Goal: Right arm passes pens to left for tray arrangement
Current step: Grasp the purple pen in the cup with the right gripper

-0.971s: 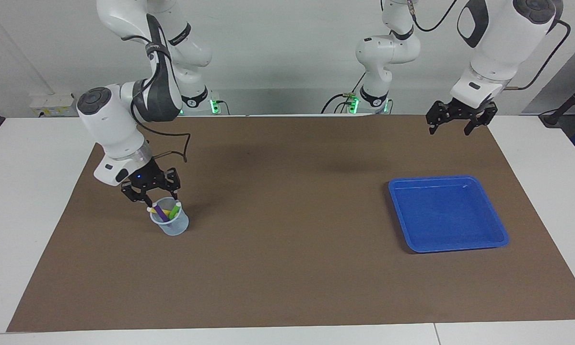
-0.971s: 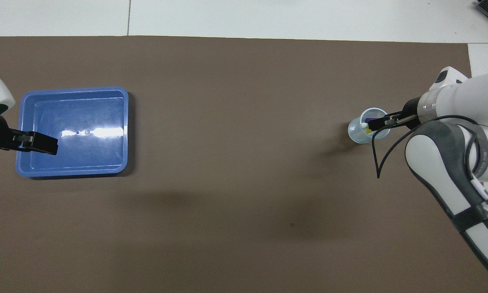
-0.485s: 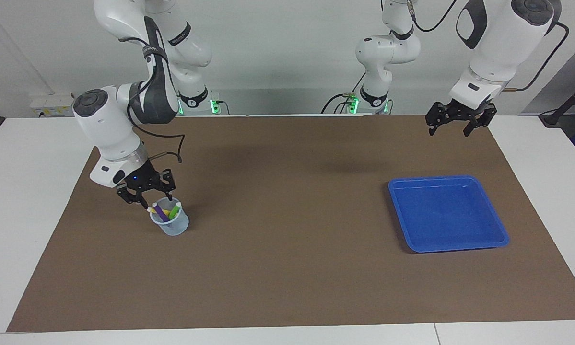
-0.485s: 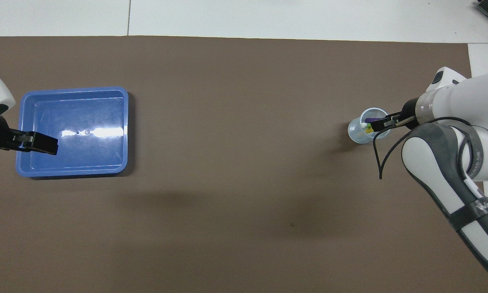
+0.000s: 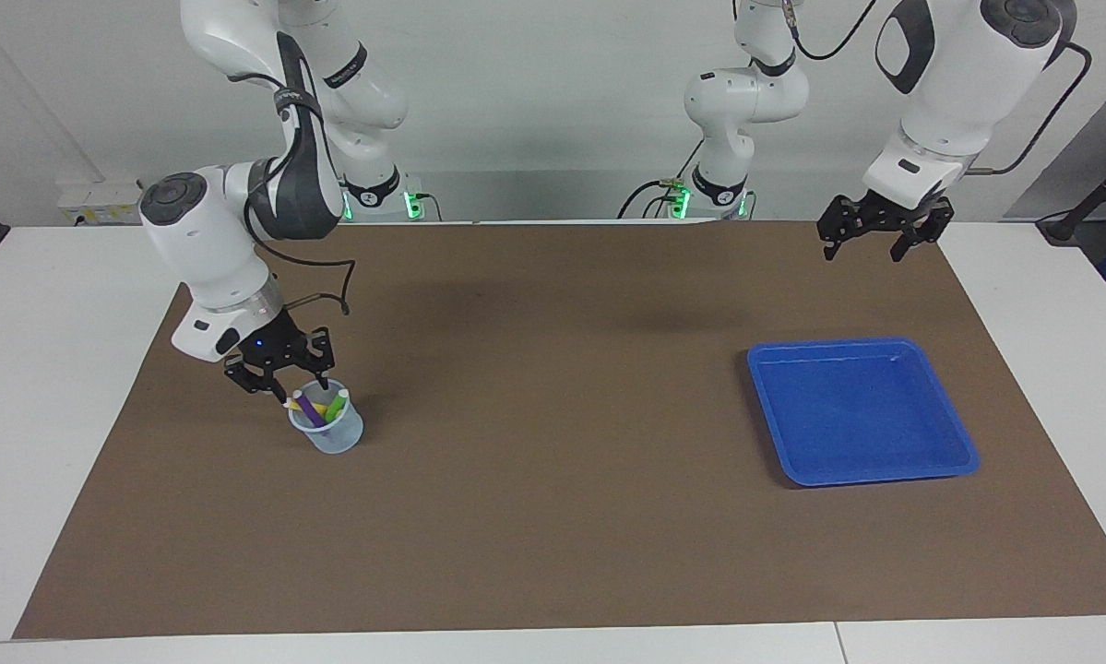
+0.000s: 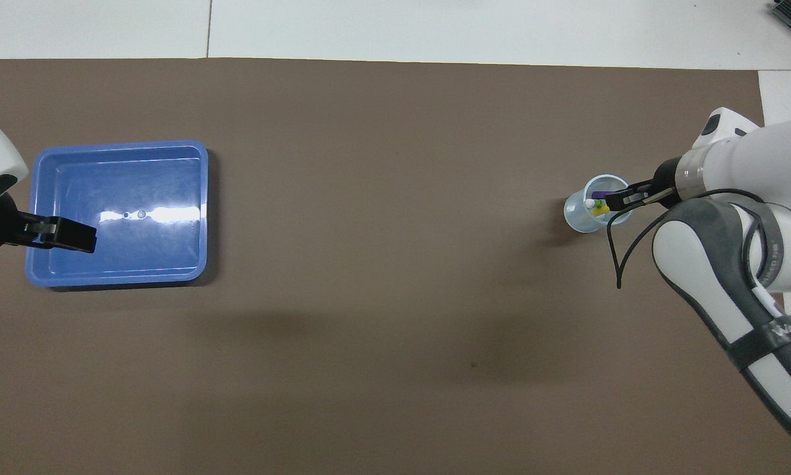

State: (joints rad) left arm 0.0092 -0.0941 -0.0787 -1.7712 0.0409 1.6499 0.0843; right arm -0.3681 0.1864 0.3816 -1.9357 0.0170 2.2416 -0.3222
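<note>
Pens [image 5: 320,406] stand in a cup [image 5: 329,430] at the right arm's end of the counter; the right tool [image 5: 287,382] sits at their tops, grip unclear. The left tool [image 5: 864,247] waits wide above the counter near the tray [image 5: 962,456].

White table [image 5: 17,369] – brown mat [image 5: 553,461] carries blue tray [image 5: 963,449] and cup [image 5: 336,438]

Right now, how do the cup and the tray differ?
The cup is small, translucent and upright; the tray is bright blue, opaque, shallow and much wider. The cup holds the pens; the tray holds nothing. The cup stands at the right arm's end of the table under the right gripper; the tray lies at the left arm's end. Both rest on the brown mat.
</note>
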